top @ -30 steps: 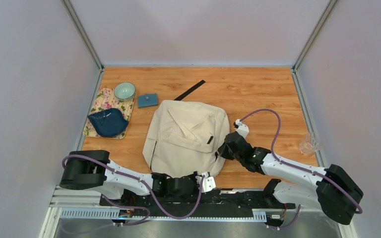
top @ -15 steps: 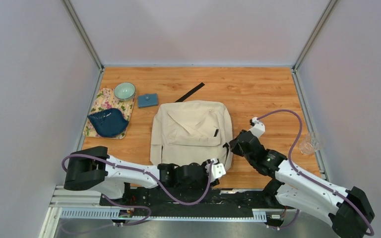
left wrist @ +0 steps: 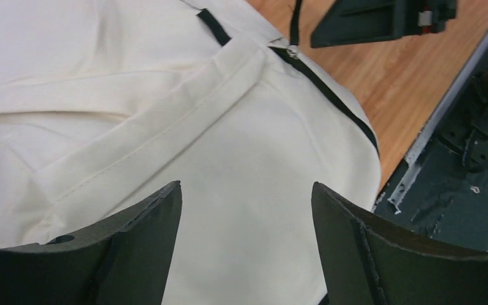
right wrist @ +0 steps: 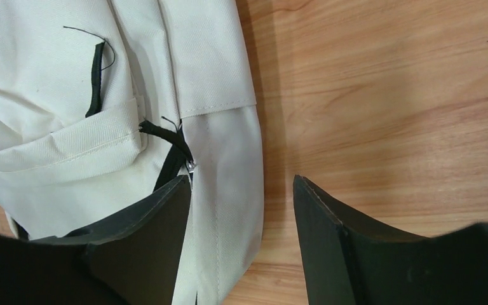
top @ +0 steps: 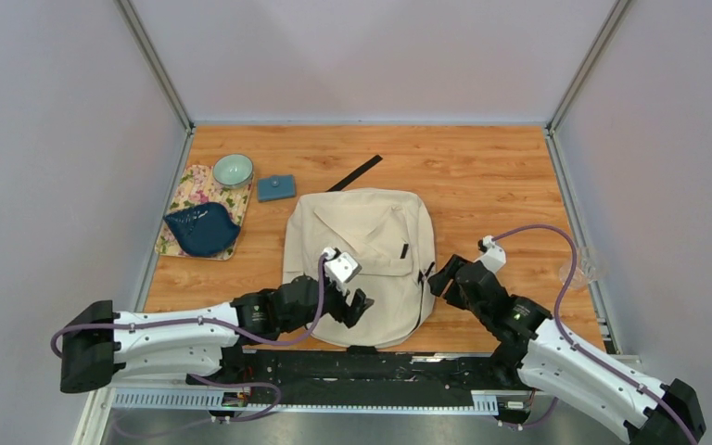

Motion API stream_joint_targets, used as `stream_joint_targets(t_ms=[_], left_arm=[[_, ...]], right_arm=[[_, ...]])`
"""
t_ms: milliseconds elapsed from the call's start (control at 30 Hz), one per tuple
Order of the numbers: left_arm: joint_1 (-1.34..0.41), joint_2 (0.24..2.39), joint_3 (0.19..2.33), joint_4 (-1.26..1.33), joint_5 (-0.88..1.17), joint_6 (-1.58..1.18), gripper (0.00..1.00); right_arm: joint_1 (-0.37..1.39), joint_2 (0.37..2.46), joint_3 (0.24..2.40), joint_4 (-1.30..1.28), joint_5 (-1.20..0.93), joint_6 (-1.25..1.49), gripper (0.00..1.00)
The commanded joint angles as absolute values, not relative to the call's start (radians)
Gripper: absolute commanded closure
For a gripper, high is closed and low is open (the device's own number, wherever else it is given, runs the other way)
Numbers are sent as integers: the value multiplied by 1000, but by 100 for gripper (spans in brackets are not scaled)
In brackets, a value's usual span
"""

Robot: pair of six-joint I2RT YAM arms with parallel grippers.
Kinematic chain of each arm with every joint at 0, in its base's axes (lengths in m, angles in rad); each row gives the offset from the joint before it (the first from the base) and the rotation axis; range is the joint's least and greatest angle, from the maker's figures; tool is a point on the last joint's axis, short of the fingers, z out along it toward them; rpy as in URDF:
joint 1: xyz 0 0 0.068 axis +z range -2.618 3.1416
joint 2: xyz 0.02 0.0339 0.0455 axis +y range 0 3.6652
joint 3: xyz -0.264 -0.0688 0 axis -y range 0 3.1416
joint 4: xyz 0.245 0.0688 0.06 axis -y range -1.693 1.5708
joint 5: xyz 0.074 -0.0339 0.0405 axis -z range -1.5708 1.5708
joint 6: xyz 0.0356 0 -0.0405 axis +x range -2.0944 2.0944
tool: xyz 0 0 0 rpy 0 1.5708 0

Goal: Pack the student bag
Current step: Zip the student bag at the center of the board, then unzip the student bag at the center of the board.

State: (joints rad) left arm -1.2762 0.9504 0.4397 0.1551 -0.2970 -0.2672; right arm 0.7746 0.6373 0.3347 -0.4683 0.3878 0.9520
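The student bag [top: 362, 227] lies flat on the wooden table, front pocket flap up, cream fabric with black zippers. My left gripper [top: 353, 305] hovers open over the bag's near part. In the left wrist view only bag fabric [left wrist: 165, 95] shows below the gap of the left gripper [left wrist: 244, 190]. My right gripper [top: 441, 277] stands open at the bag's right edge. In the right wrist view the right gripper [right wrist: 241, 184] straddles that edge of the bag [right wrist: 51, 171], with a black zipper pull [right wrist: 192, 166] at its left finger. Neither holds anything.
A floral mat [top: 182, 190] at the left carries a dark blue dish [top: 202, 229] and a teal bowl [top: 232, 170]. A small blue pouch [top: 276, 187] and a black strap [top: 355, 171] lie behind the bag. A clear glass [top: 577, 269] stands at the right edge.
Both grippers have opened and let go of the bag after shifting and straightening it. The left arm rose over the bag's near part; the right gripper drew back to the right.
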Motion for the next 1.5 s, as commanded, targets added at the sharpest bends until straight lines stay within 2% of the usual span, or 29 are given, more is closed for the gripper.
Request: stream_joint_targets(t_ms=[0, 333, 600, 833, 1200, 1333, 1467], left_arm=[[-1188, 971, 508, 94, -263, -315, 18], [-1039, 1311, 909, -20, -69, -316, 18], [-980, 1542, 1112, -127, -21, -394, 18], [-980, 1618, 1195, -202, -78, -388, 18], [-980, 1741, 1322, -301, -109, -359, 18], [-980, 1792, 1364, -321, -94, -359, 21], [-980, 1854, 1423, -370, -86, -370, 29]], right_arm=[[769, 623, 327, -396, 324, 1009, 36], [769, 736, 285, -273, 201, 1091, 35], [770, 684, 233, -273, 175, 1114, 35], [770, 615, 222, -324, 181, 1100, 35], [769, 629, 244, -339, 181, 1083, 35], [770, 632, 261, -350, 186, 1072, 35], [769, 630, 265, -357, 187, 1065, 35]])
